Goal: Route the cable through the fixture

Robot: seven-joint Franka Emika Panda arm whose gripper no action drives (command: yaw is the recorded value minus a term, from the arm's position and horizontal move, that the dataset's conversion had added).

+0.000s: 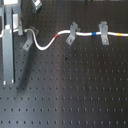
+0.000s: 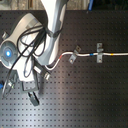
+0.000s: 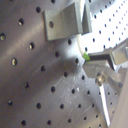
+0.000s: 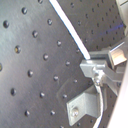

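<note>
Your pincer [image 1: 25, 34] is clenched on the cable [image 1: 47, 44]. An upright clip [image 1: 104, 31] sits at three o'clock, beyond the slanted fixture [image 1: 72, 33].

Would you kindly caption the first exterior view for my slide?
White cable runs from the hand through two grey clips on the black board.
</note>
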